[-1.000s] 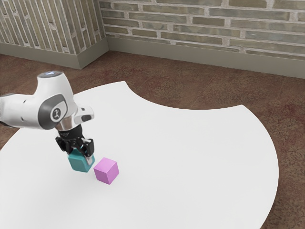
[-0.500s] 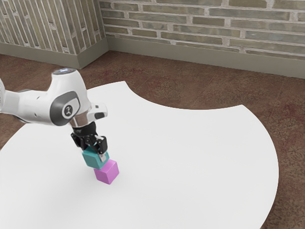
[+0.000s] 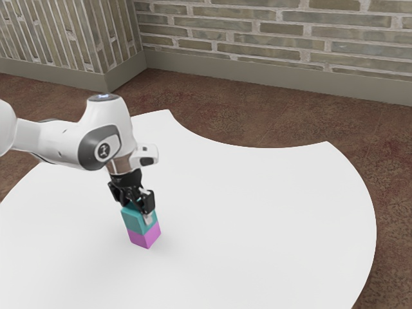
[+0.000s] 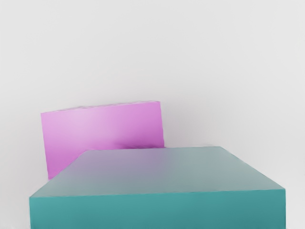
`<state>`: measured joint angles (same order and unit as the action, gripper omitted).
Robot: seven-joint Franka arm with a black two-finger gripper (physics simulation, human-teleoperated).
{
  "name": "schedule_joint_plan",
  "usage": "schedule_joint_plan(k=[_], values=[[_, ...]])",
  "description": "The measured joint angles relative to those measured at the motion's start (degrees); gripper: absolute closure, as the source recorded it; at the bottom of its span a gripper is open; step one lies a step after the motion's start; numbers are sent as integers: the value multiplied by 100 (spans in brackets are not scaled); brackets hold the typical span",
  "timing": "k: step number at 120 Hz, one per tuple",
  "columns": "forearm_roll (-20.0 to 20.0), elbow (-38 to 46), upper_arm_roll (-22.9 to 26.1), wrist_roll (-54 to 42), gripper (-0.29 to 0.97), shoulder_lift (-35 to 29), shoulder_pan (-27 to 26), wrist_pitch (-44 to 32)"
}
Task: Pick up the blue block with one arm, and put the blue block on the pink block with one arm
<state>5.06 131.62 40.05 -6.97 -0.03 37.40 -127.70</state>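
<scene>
1. In the exterior view, the arm (image 3: pixel 77 138) is seen entering from the left of the frame. The gripper (image 3: pixel 136 206) is pointed down in the lower-left part, over the white table (image 3: pixel 270 212).
2. The same view gives the surroundings: a brick wall (image 3: pixel 270 32) across the top of the frame and a brown floor (image 3: pixel 257 116) beneath it, behind the table's curved edge.
3. The jaws are drawn in narrowly on the blue block (image 3: pixel 133 221). A black finger (image 3: pixel 149 205) is pressed to one side and its partner to the opposite side.
4. The blue block is seen stacked on the pink block (image 3: pixel 144 236), the two touching, in the lower left of the frame and well in from the table's edge.
5. In the wrist view, the blue block (image 4: pixel 157 186) is shown close under the hand, and part of the pink block (image 4: pixel 102 133) is seen beyond its far edge. The pink block is slightly turned against it, with a dark shadow where the two meet. Bare table (image 4: pixel 190 57) lies behind them.
6. The blue block is rendered as a plain teal cube. Its faces are smooth and unmarked, its top is paler than its side, and it looks close in size to the pink one.
</scene>
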Motion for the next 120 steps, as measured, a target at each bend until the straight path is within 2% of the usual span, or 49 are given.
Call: schedule_joint_plan(k=[45, 74, 92, 120], values=[[-27, 15, -156, -37, 34, -13, -386, 101], [-62, 32, -82, -50, 34, -76, -320, 197], [-71, 21, -65, -58, 34, -79, 40, 238], [-74, -199, 55, -62, 33, -106, 1155, 442]])
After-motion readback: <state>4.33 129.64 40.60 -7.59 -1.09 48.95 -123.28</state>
